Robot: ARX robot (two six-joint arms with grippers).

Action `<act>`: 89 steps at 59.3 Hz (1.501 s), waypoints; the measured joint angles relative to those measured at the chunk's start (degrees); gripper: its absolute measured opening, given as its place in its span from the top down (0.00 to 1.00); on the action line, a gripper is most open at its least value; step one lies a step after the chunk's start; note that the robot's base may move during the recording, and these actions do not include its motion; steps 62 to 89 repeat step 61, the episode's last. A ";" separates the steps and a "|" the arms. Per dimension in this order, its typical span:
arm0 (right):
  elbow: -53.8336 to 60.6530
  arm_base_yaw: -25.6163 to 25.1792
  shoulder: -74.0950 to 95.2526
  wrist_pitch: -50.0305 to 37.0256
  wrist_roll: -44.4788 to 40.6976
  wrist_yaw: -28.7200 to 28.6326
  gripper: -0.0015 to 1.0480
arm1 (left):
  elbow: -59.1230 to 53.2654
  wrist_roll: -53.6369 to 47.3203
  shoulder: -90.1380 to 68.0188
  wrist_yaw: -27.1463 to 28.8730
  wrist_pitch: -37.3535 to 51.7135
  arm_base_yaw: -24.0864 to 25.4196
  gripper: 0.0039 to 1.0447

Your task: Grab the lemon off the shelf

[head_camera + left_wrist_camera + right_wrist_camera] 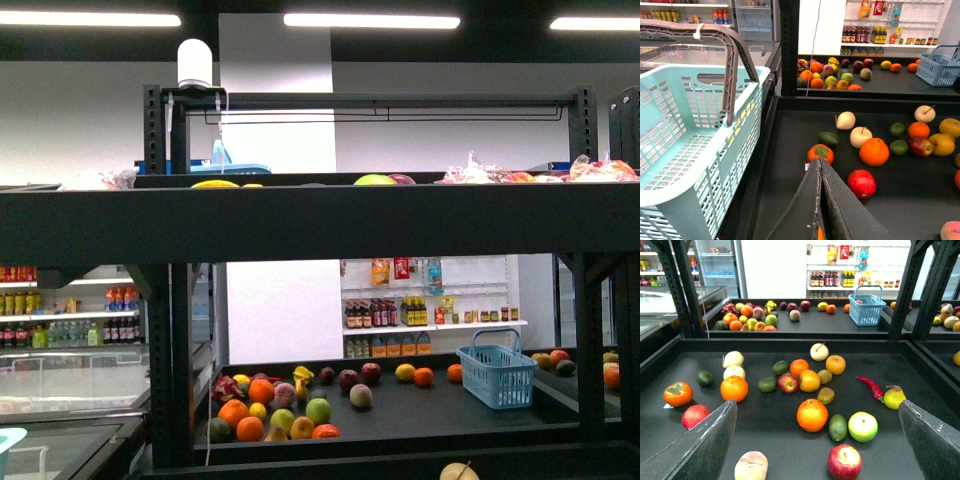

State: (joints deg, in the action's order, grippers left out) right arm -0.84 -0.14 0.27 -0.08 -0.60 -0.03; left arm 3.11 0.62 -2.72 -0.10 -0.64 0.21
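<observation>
The shelf [320,225] is a black metal rack with dark tray decks [920,375]. Many fruits lie on the near deck. I cannot tell for sure which one is the lemon. A yellow fruit [809,381] lies mid-deck beside a red apple [788,383], and it also shows in the left wrist view [942,144]. Another yellow fruit [404,372] lies on the far deck. My left gripper [819,165] is shut and empty, just short of a persimmon [820,153]. My right gripper [817,404] is wide open above an orange [812,415]. Neither gripper shows in the front view.
A light teal basket [690,125] with a grey handle hangs close beside the left gripper. A blue basket [866,310] stands on the far deck. A red chilli [870,386], a pear [894,397] and a green apple [862,426] lie nearby. Black uprights [902,290] frame the deck.
</observation>
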 joint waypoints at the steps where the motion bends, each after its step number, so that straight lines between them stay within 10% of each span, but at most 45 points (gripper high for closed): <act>1: 0.00 0.00 0.00 0.00 0.00 0.00 0.07 | -0.13 0.02 0.11 -0.02 0.02 0.00 0.98; 19: 0.00 0.00 0.00 0.00 0.00 0.00 0.07 | -2.34 0.04 2.43 0.11 0.33 -0.02 0.97; 44: 0.00 0.00 0.00 0.00 0.00 -0.02 0.07 | -2.34 0.00 2.43 0.09 0.33 -0.02 0.07; 89: 0.00 0.00 0.00 0.00 0.00 0.00 0.07 | -2.34 -0.11 2.43 0.09 0.33 -0.02 0.08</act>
